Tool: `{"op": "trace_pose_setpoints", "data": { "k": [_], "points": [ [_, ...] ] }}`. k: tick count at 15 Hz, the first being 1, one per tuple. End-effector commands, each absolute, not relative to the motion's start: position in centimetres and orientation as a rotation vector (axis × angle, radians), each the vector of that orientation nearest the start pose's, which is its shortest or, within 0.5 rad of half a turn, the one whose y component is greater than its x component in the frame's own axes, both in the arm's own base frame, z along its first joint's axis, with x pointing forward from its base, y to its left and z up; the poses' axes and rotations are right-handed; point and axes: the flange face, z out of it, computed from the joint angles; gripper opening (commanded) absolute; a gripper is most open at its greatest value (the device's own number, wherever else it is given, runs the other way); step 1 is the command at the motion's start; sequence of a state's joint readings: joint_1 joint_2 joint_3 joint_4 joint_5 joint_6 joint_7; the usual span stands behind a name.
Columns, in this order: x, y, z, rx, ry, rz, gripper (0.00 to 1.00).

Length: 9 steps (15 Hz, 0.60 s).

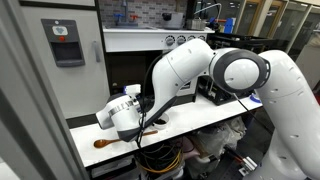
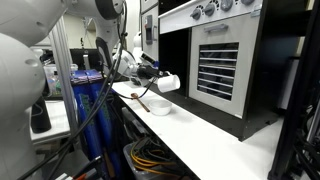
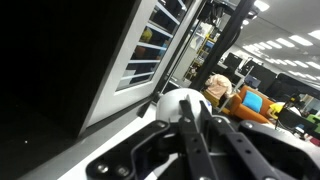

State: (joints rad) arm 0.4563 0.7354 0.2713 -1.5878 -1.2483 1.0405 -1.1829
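Observation:
My gripper [image 3: 188,104] is shut on the rim of a white cup [image 3: 172,102], with one finger inside it and one outside. In an exterior view the gripper [image 2: 153,77] holds the cup [image 2: 169,82] tilted on its side, a little above the white table [image 2: 205,140]. Just below it on the table stand a white bowl [image 2: 158,106] and a wooden spoon [image 2: 140,98]. From the opposite side the spoon [image 1: 108,142] lies near the table's front edge, below the gripper [image 1: 122,116]. The cup is hard to make out there.
An oven [image 2: 222,62] with a slatted glass door stands on the table just beyond the cup. Blue objects [image 2: 86,100] and cable bundles [image 2: 150,155] sit beside and under the table. The robot's white arm [image 1: 240,72] arches over the table.

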Motion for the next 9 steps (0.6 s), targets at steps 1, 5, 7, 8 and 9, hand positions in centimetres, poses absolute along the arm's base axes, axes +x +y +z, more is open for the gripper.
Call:
{"op": "trace_pose_setpoints", "data": {
  "k": [1,5,7,8,9],
  "points": [
    [54.29,27.71,24.89,0.835,1.574,-1.549,0.02],
    [54.01,27.89,24.65,0.815,1.569,-1.569,0.02],
    [53.92,28.01,24.68,0.809,1.569,-1.574,0.02],
    [53.88,28.05,24.70,0.808,1.569,-1.575,0.02],
    [53.84,28.08,24.71,0.809,1.569,-1.577,0.02]
  ]
}}
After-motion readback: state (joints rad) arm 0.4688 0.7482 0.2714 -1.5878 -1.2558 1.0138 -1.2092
